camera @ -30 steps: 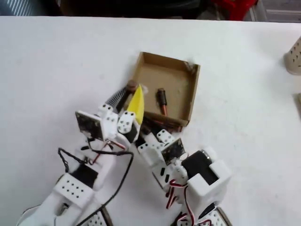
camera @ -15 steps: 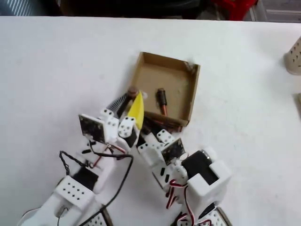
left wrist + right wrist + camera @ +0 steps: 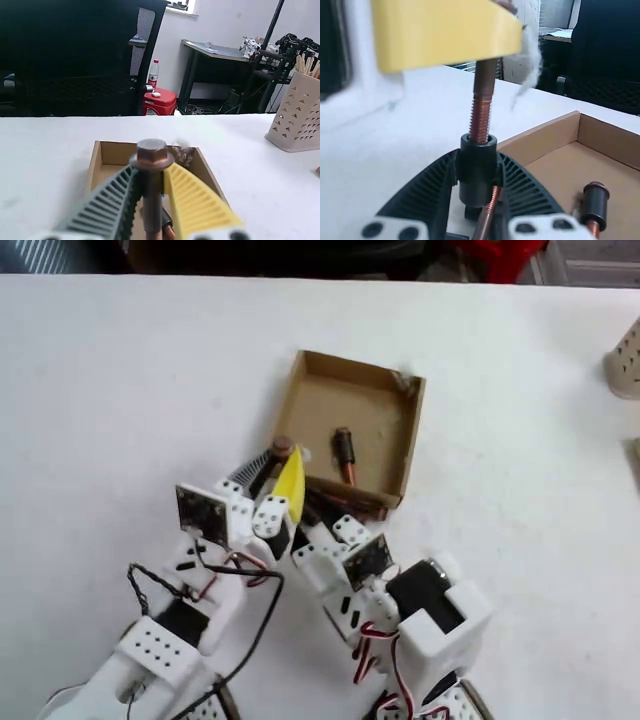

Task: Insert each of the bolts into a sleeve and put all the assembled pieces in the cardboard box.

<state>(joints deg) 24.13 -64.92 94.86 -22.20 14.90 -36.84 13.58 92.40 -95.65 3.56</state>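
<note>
1. While squeezing the bolt [image 3: 151, 150] tight just under its head, as now, hold the left gripper [image 3: 151, 172] straight up over the sleeve [image 3: 477, 172].
2. Leave the right gripper [image 3: 477, 162] as now, clenched around that black sleeve, low down, right by the near corner of the cardboard box [image 3: 412, 435].
3. Look at the bolt's tip: poked into the sleeve's hole, with most of the thread showing above.
4. Push down slowly and straight, no leaning, so as not to jam the thread on the rim.
5. Do not loosen either grip before seating the bolt head close to the sleeve top.
6. Then lift the joined piece over the wall and lay it beside the 1 finished piece [image 3: 344, 452] resting in the box.
7. Watch the white fluff [image 3: 527, 60] on the yellow finger [image 3: 200, 205]; keep it out of the hole.
</note>
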